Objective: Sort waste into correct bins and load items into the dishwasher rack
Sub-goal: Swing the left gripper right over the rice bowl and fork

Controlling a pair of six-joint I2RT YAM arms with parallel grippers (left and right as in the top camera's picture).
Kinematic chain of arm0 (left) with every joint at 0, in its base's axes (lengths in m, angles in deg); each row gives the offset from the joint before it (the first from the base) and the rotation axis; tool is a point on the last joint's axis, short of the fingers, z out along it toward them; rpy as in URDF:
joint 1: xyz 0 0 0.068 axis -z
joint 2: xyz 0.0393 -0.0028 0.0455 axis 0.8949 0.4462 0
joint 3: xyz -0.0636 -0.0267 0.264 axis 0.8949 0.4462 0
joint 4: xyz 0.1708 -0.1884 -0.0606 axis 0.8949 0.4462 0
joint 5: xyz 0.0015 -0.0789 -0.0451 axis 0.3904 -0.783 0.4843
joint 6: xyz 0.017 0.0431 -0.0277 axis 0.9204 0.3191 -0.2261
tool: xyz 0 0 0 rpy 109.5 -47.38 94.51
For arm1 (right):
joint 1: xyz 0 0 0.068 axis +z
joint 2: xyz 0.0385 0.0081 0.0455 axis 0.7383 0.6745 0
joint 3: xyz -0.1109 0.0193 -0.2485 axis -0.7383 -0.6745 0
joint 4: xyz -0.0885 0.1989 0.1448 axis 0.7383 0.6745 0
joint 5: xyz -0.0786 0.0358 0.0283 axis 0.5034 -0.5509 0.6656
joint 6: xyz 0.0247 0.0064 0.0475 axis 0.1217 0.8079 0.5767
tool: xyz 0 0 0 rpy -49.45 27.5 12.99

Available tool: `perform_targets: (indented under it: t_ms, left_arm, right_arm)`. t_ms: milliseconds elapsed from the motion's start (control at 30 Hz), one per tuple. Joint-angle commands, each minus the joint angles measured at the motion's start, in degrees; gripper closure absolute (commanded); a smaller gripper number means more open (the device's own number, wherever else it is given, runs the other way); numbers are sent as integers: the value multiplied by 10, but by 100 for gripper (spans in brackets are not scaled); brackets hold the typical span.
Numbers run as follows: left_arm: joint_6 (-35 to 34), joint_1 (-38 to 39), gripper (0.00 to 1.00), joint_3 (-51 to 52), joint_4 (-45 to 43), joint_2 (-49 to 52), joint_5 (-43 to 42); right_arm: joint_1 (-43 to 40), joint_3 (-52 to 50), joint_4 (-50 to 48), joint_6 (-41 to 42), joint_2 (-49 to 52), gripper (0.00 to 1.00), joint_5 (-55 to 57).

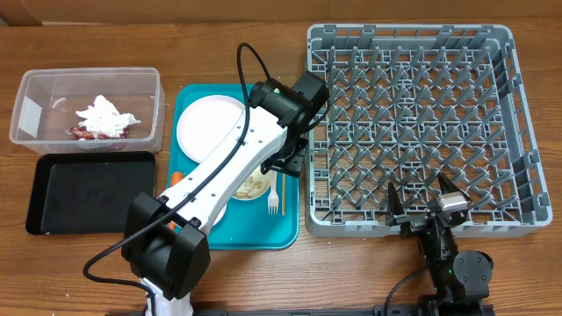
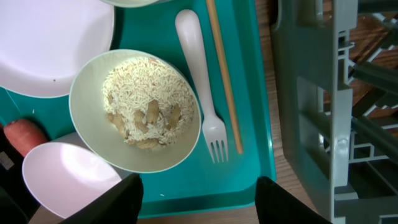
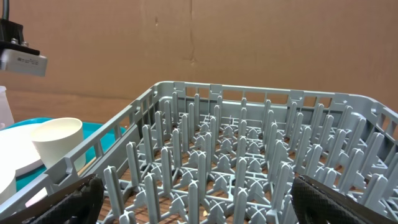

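Note:
My left gripper (image 2: 199, 202) is open and empty, hovering over the teal tray close to a white bowl (image 2: 134, 109) of rice and beige scraps. A white fork (image 2: 202, 81) and a wooden chopstick (image 2: 224, 74) lie right of the bowl. The large white plate (image 2: 50, 43), pink plate (image 2: 68, 180) and carrot (image 2: 25, 134) are to its left. My right gripper (image 3: 196, 199) is open at the grey rack's (image 3: 249, 162) front edge. A white cup (image 3: 59, 143) stands beyond the rack's left wall. The clear tub (image 1: 26, 114) holds the napkin (image 1: 105, 116) and red wrapper (image 1: 83, 133).
The black tray (image 1: 88, 193) lies below the tub at the left. The teal tray (image 1: 263, 233) sits between it and the rack (image 1: 413, 123). The left arm (image 1: 237, 158) crosses over the teal tray. A cardboard wall stands behind the table.

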Motion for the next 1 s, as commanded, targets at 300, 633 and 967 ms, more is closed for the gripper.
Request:
perform_targets:
  t_ms: [300,633,967]
  left_arm:
    - [13,-1,43,105,-86,3,7]
    - [13,-1,43,164,-152,3,7]
    - [12,-1,52,233,-224,3,7]
  right_arm:
    - [3,-6,-3,1,-5,0,-1]
    - [3,-6,-3,2,-5,0,-1]
    - [3,-6,-3,1,-5,0,-1]
